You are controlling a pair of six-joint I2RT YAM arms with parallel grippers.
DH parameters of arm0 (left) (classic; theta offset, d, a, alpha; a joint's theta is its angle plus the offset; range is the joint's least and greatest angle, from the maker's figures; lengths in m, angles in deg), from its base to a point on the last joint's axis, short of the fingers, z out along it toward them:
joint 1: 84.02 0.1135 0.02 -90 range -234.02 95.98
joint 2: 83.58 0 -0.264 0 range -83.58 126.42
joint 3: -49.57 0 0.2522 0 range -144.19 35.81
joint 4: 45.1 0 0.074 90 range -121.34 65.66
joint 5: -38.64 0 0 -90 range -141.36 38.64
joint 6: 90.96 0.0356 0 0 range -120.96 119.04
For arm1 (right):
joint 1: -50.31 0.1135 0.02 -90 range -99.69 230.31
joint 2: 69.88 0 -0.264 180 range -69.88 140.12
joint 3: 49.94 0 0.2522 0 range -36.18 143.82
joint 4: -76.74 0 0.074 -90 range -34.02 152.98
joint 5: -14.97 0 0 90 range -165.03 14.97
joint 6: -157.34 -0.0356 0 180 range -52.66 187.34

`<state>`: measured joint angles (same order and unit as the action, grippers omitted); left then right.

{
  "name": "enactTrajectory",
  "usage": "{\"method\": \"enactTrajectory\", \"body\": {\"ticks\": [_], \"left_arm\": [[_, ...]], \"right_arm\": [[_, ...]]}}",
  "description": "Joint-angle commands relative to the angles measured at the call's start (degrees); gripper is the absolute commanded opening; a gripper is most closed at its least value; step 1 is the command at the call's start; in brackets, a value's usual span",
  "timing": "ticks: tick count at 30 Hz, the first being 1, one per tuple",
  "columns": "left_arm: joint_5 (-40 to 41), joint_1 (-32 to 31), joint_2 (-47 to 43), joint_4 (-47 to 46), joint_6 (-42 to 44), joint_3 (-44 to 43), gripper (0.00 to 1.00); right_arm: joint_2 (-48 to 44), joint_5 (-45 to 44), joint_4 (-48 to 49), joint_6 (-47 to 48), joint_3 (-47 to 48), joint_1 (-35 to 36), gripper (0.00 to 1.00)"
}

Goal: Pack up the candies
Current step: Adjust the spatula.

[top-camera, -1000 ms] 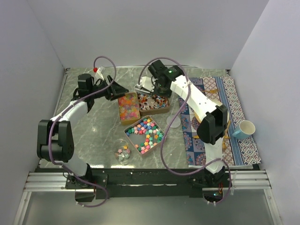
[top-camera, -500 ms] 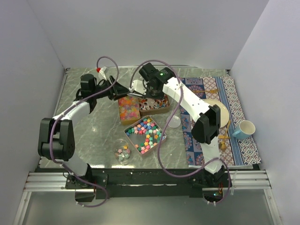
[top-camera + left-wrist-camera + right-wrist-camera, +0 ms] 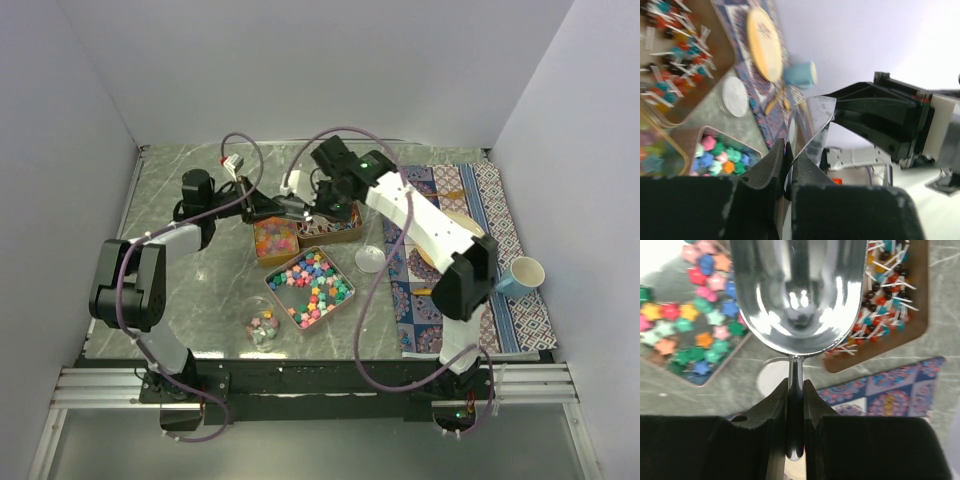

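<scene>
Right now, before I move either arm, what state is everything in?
Left gripper: shut on scoop bowl.
Right gripper: shut on scoop handle.
Scoop bowl: empty.
Star tin: open, filled with candies.
Orange tin: open, filled.
Wrapped-candy tin: open, filled.
Jar: open, few candies inside.
Lid: off, flat on table.
</scene>
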<state>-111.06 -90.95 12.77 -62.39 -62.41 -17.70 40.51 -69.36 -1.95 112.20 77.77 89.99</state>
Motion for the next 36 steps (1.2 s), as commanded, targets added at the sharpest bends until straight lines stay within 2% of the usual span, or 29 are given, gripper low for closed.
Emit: {"method": "enactTrajectory", "body": {"ticks": [1,4,7,8,9,13,22,25,34,36], "left_arm": [[-4.9,0.0,1.4,-13.9,-5.3,0.3,0.01],[-6.6,-0.1,1.9,-16.0,-6.8,0.5,0.01],[-8.4,0.0,2.4,-18.4,-9.2,0.7,0.01],[-8.8,0.0,2.5,-18.3,-9.4,0.4,0.01],[-9.1,-0.2,2.4,-17.7,-9.0,0.3,0.01],[-9.5,-0.3,2.1,-17.5,-9.4,0.4,0.01],[-10.0,-0.3,2.5,-16.6,-10.4,-0.3,0.01],[-9.8,-0.3,2.8,-17.5,-11.2,-0.1,0.01],[-10.1,-0.4,3.0,-17.4,-11.6,-0.6,0.01],[-10.2,-0.5,3.0,-17.2,-11.5,-0.6,0.01]], "right_arm": [[-10.4,13.3,5.8,-2.3,-5.2,-2.1,0.00],[-11.2,20.7,5.9,-4.9,-4.4,-4.4,0.00],[-11.5,23.6,6.5,-6.0,-4.3,-5.2,0.02],[-11.6,23.5,6.5,-5.6,-4.4,-5.2,0.06],[-11.8,23.3,8.0,-6.2,-4.6,-5.2,0.17],[-14.7,21.3,13.6,-5.1,-9.6,-5.3,0.25],[-21.5,18.0,25.5,-3.2,-21.2,-4.4,0.27],[-23.9,18.7,29.6,-2.7,-25.5,-4.3,0.31],[-23.6,19.7,32.0,-3.9,-26.8,-3.7,0.34],[-22.6,19.9,31.9,-3.9,-26.1,-3.8,0.31]]}}
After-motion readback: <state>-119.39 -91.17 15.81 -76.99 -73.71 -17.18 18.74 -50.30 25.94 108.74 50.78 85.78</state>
